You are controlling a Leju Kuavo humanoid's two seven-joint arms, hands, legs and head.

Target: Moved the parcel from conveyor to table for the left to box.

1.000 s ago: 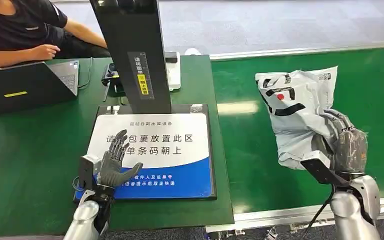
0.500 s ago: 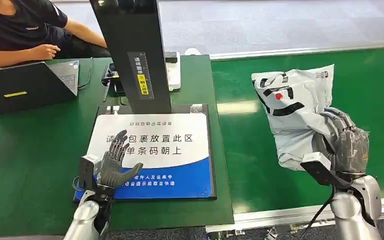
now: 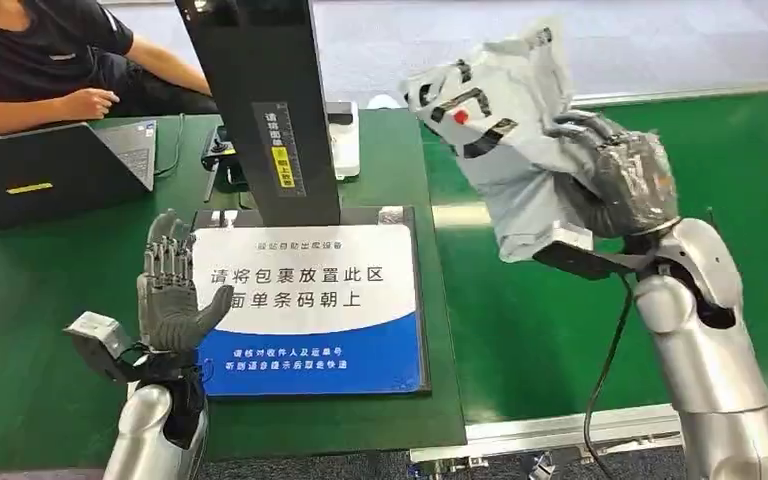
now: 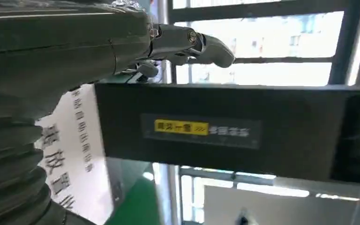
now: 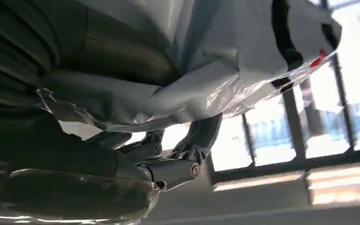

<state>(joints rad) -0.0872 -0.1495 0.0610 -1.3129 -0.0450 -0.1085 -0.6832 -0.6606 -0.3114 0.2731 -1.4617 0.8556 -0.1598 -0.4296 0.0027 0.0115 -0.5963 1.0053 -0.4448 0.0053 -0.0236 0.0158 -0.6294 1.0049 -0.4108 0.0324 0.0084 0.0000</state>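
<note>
The right hand (image 3: 615, 180) grips a grey plastic parcel (image 3: 500, 130), raised above the conveyor (image 3: 560, 330). The left hand (image 3: 170, 295) stands upright, fingers spread, empty.

Parcel (image 3: 495, 130) now lifted off the conveyor (image 3: 560, 330) in right hand (image 3: 615, 180); left hand (image 3: 172, 295) raised, more upright.
</note>
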